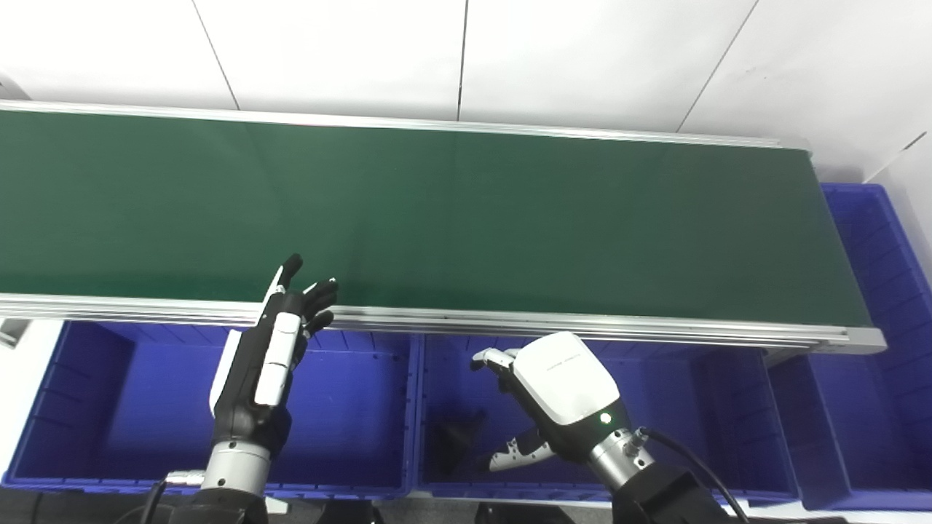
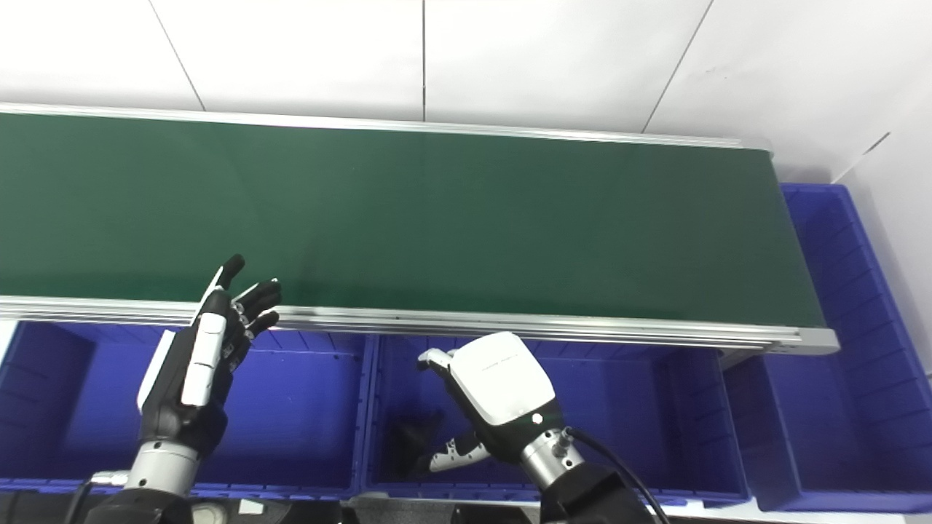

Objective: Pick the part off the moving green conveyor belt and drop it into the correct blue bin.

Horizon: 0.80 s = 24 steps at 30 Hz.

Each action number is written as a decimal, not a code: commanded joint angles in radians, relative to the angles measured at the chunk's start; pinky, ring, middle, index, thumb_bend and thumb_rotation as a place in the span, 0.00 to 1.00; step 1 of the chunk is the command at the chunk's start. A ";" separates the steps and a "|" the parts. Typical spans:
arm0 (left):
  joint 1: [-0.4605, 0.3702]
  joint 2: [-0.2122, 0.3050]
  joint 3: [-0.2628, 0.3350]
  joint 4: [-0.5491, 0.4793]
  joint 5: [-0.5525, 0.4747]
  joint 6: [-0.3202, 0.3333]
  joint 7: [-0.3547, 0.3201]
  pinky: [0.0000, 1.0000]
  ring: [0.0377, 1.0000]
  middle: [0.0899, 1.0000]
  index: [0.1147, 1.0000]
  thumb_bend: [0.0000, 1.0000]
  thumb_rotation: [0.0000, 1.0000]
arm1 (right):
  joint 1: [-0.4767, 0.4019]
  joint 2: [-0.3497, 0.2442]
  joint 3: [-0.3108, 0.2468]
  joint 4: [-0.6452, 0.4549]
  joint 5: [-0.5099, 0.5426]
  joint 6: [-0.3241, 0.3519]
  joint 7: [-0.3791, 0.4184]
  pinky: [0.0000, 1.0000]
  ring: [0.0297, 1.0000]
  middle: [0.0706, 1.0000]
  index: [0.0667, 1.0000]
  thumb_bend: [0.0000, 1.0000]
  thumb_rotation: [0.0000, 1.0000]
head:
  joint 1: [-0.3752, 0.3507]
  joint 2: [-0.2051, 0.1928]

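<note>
Along the near edge of the green conveyor belt (image 1: 451, 218) sits a row of blue bins, and the belt's surface shows nothing riding on it from one end to the other. At the far left, the left bin (image 1: 95, 407) lies below the belt's metal rail (image 1: 510, 324), and the left robot hand (image 1: 280, 342) is raised above it with its palm turned sideways, fingers (image 1: 320, 298) spread apart and pointing up toward the belt; it grips nothing, and its fingertips overlap the rail in both views. Just to the right, sharing a wall with that bin, is the middle bin (image 1: 699, 407). On its floor near the left wall lies a dark part (image 1: 455, 437) (black against deep blue, so its shape is hard to make out). The right robot hand (image 1: 550, 393) hovers over this bin with the white back of the hand facing up, fingers curled downward and loosely apart, thumb (image 1: 520, 451) sticking out toward the part; nothing is held in it, and whether the thumb touches the part cannot be told. A black cable (image 1: 692, 462) loops from its wrist. Farther right, past the belt's end, a third blue bin (image 1: 885, 306) runs back along the white wall (image 1: 582, 58)
</note>
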<state>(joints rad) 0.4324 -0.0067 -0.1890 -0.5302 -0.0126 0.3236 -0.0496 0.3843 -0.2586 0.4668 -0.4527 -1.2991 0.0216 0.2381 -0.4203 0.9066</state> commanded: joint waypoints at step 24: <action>0.054 -0.014 -0.082 0.030 0.125 -0.211 0.028 0.89 0.94 0.97 0.98 0.55 0.92 | 0.253 0.381 -0.360 -0.036 1.203 -0.243 -0.244 0.78 0.80 0.86 0.88 0.64 0.87 | 0.189 -0.062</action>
<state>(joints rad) 0.4745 -0.0149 -0.2393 -0.4657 0.0427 0.3008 -0.0422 0.6235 0.0519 0.1937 -0.4971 -0.3394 0.0317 0.1513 -0.2362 0.8468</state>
